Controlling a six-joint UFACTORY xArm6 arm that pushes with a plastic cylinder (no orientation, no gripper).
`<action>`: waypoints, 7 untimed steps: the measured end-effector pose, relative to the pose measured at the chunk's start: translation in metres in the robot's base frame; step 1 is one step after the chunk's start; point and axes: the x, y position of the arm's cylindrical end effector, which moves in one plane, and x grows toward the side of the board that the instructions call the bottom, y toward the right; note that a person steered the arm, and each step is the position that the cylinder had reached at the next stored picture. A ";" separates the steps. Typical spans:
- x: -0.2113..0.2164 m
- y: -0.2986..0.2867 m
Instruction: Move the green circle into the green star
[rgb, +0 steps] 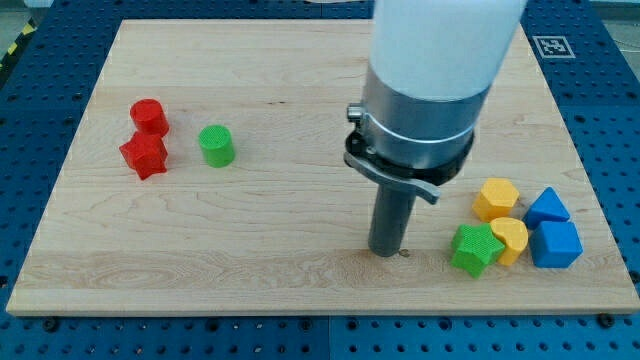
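**Tip down near the green star, green circle far off at the left**

The board (300, 80) is a pale wooden slab that fills most of the view, lying on a blue perforated table (610, 100). My arm (440, 70) comes down from the view's top as a wide white and grey cylinder, narrowing to the dark rod. There is no hand to open or close, and nothing is held; my tip (387, 253) rests on the board alone, touching no block.

The green circle (216, 146) stands on the left half, well apart from my tip. Just to its left are the red circle (149, 116) and, touching it below, the red star (145, 155).

The green star (475, 248) lies near the view's bottom right, a short way to the right of my tip. It touches the yellow heart (511, 238) on its right. Above that sits the yellow hexagon (496, 198). Farthest right are the blue triangle (548, 207) and, below it, the blue cube (556, 244).
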 end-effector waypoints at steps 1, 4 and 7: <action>-0.004 -0.025; -0.023 -0.090; -0.060 -0.138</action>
